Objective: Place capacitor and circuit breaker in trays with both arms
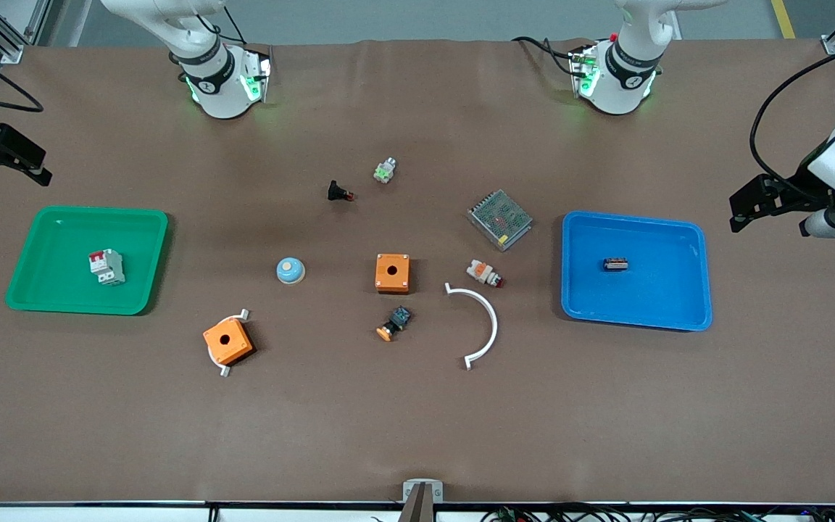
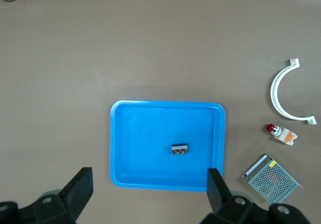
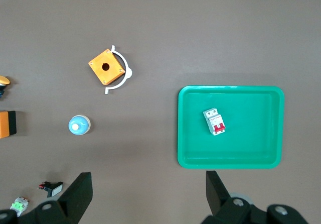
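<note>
Capacitor (image 1: 615,264) lying in blue tray (image 1: 686,313) toward left arm's end of table; circuit breaker (image 1: 106,267) lying in green tray (image 1: 40,290) toward right arm's end. Left gripper (image 2: 149,183) up above blue tray's edge, fingers spread, empty. Right gripper (image 3: 148,185) up beside green tray, fingers spread, empty.

Open table between trays (image 1: 88,301) — scattered parts (image 1: 392,272) mid-table

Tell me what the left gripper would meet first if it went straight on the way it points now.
Probably the blue tray: the left gripper is open and points down near its edge. The capacitor lies mid-tray, likely off that line. Depth is unclear.
</note>
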Robot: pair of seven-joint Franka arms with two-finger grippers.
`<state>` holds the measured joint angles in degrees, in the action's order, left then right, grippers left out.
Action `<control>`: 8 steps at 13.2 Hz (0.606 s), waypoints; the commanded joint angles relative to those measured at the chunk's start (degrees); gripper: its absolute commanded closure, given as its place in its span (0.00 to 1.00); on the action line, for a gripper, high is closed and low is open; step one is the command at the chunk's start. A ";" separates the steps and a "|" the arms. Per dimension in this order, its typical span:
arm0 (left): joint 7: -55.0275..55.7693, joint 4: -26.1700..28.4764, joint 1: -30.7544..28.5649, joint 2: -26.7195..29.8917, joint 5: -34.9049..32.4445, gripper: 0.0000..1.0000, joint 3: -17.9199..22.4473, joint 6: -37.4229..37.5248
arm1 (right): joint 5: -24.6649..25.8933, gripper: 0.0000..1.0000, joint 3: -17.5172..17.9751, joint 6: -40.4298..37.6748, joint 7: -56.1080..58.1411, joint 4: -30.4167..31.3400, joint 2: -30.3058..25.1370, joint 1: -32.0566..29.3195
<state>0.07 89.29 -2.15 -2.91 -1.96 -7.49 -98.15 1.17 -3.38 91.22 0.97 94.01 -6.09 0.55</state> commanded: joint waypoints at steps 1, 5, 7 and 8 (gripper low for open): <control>0.10 -1.23 0.04 -0.44 0.55 0.00 -0.15 0.06 | -1.00 0.00 0.57 0.28 2.63 1.53 -1.73 -1.25; 0.19 -1.23 0.04 -0.44 0.55 0.00 -0.15 0.06 | -6.34 0.00 0.13 0.37 6.75 1.96 -1.73 -3.26; 0.10 -1.23 -0.31 -0.43 0.73 0.00 -0.15 0.06 | -6.10 0.00 0.21 0.28 6.94 1.96 -1.73 -3.27; 0.01 -1.23 -0.22 -0.52 0.73 0.00 -0.15 0.06 | -5.83 0.00 0.30 0.19 6.94 1.88 -1.73 -3.18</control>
<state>0.08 89.19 -2.11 -2.92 -1.96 -7.53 -98.15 -3.62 -3.58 91.20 6.94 94.30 -6.15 -1.90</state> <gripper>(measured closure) 0.000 0.000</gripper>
